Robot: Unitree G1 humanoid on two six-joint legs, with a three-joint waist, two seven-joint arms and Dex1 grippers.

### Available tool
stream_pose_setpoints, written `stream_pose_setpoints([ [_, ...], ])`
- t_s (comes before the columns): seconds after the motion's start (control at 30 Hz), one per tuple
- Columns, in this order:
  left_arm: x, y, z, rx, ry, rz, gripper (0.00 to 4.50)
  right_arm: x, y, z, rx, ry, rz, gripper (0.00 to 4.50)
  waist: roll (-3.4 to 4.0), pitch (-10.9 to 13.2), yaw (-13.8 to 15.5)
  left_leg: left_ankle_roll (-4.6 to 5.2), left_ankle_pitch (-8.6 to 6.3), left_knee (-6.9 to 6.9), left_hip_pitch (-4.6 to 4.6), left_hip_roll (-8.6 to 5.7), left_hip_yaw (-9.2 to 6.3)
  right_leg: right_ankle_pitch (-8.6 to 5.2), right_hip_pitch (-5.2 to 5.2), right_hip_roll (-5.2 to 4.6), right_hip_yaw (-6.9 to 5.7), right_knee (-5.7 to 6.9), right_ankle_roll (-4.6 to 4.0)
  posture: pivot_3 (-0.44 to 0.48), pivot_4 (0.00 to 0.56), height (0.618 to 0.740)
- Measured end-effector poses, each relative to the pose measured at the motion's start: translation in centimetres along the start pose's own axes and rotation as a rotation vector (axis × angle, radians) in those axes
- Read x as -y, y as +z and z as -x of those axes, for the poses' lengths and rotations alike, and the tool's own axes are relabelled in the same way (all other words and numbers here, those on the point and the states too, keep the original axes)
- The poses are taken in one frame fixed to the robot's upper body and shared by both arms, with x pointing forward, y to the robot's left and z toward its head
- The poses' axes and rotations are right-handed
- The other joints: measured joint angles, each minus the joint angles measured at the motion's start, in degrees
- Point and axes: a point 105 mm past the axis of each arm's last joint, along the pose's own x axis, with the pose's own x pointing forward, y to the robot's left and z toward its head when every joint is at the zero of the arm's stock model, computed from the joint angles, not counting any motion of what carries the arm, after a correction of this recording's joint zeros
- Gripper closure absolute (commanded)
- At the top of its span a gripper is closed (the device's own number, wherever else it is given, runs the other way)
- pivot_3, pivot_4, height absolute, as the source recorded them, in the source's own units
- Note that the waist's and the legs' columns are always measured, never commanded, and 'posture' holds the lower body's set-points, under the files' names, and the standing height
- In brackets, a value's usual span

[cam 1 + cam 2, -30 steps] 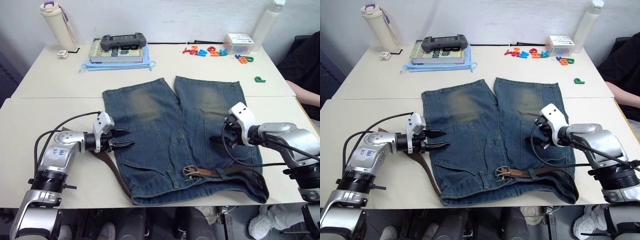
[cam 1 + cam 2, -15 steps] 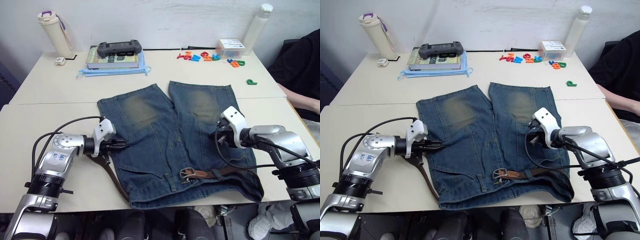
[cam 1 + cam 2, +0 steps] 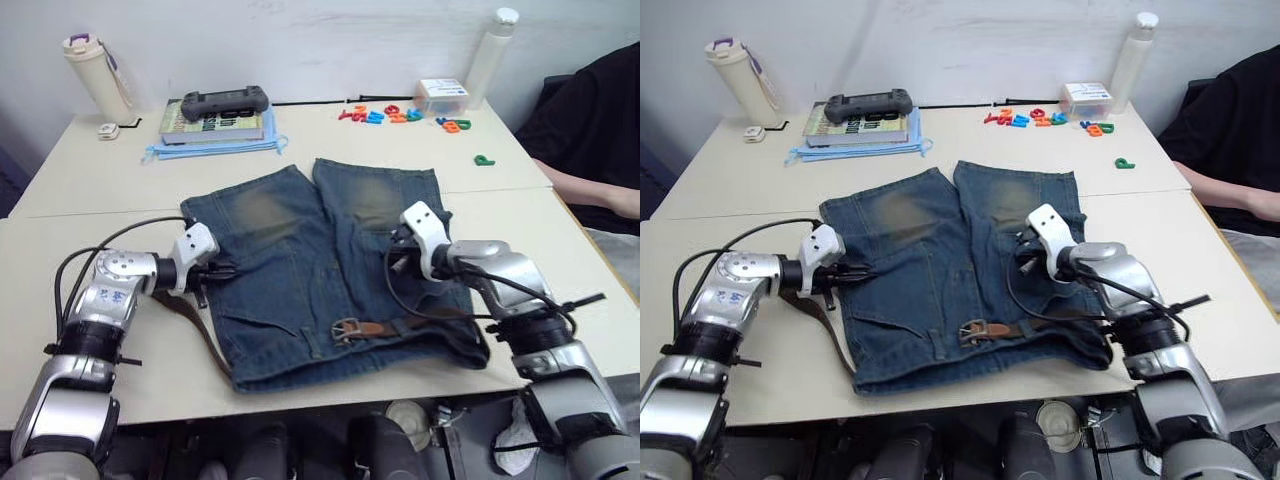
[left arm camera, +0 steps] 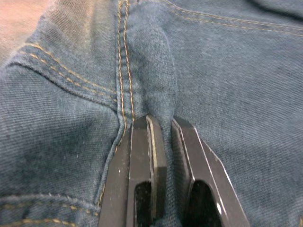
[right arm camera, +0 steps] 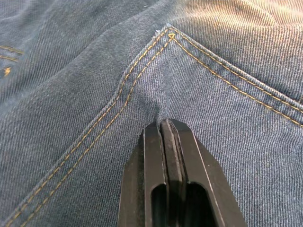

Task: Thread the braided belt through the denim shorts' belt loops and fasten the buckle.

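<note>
Here the left arm lies low over the counter [image 3: 300, 385], bent at the elbow and reaching toward 3 o'clock. Some small blue writing is on its grey shell, too small to read. The left gripper [image 3: 222, 270] has its fingers [image 4: 142, 156] pinched on a fold of the denim shorts [image 3: 320, 270] beside a seam at the shorts' 9 o'clock edge.

There is one pair of shorts, lying flat in the middle of the counter, legs pointing to 12 o'clock, with two faded brownish patches. One braided belt [image 3: 195, 330] comes out from under the left gripper and runs toward 5 o'clock along the shorts' edge. Its other end lies across the waistband at 6 o'clock, where the one buckle [image 3: 346, 329] sits with its tan tab.

The right arm reaches in from 4 o'clock, its wrist turned toward 9 o'clock. The right gripper [image 3: 392, 256] has its fingers [image 5: 154, 156] closed tight on a small bump of denim by a yellow-stitched seam on the right leg.

At 12 o'clock on the counter sit two tall bottles, one book with a game controller on top, a small box and some colored plastic letters.
</note>
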Motion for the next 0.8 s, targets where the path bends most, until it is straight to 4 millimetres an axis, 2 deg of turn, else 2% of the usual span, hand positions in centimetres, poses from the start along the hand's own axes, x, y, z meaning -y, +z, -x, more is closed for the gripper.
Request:
stream_pose_setpoints([
  [0.3, -1.2, -0.5, 0.2, -0.03, 0.068, -0.007, 4.47, 0.2, 1.9, -2.1, 0.055, -0.044, 0.042, 4.5, -0.02, 0.0, -0.29, -0.07, 0.07, 0.4, -0.85, 0.0, 0.32, -0.05, -1.12, -0.17, 0.1, 0.71, -0.1, 0.0, 0.15, 0.667],
  [0.5, -1.2, -0.8, 0.4, -0.03, 0.074, 0.004, 4.47, 0.0, 2.3, -2.8, 0.07, -0.061, 0.089, 4.5, -0.03, -0.01, -0.41, -0.08, 0.06, 0.43, -0.91, 0.01, 0.55, -0.12, -1.37, -0.29, 0.14, 0.99, -0.22, 0.0, 0.15, 0.667],
  [0.53, -1.2, -0.8, 0.4, -0.029, 0.076, 0.007, 4.0, 0.0, 2.3, -2.8, 0.072, -0.06, 0.088, 4.5, -0.03, -0.01, -0.46, -0.08, 0.06, 0.43, -0.9, 0.01, 0.56, -0.12, -1.38, -0.29, 0.14, 1.01, -0.23, 0.0, 0.15, 0.667],
  [0.57, -1.2, -0.9, 0.4, -0.027, 0.078, 0.011, 3.48, 0.0, 2.3, -2.8, 0.074, -0.061, 0.088, 4.18, -0.03, -0.01, -0.49, -0.08, 0.06, 0.43, -0.9, 0.01, 0.57, -0.13, -1.39, -0.29, 0.14, 1.02, -0.23, 0.0, 0.15, 0.667],
  [0.63, -1.5, -1.0, 0.7, -0.023, 0.1, 0.021, 2.72, 0.1, 2.4, -2.8, 0.079, -0.065, 0.088, 3.49, -0.03, -0.01, -0.57, -0.09, 0.05, 0.44, -0.92, 0.01, 0.58, -0.14, -1.44, -0.3, 0.16, 1.06, -0.25, 0.0, 0.15, 0.667],
  [0.8, -2.6, -1.6, 2.0, 0.008, 0.167, 0.086, 0.51, 1.3, 3.2, -1.9, 0.128, -0.08, 0.055, 1.06, 0.0, 0.02, -1.17, 0.09, 0.05, 0.4, -1.04, 0.04, 0.75, -0.17, -1.65, -0.31, 0.1, 1.03, -0.3, 0.0, 0.15, 0.667],
])
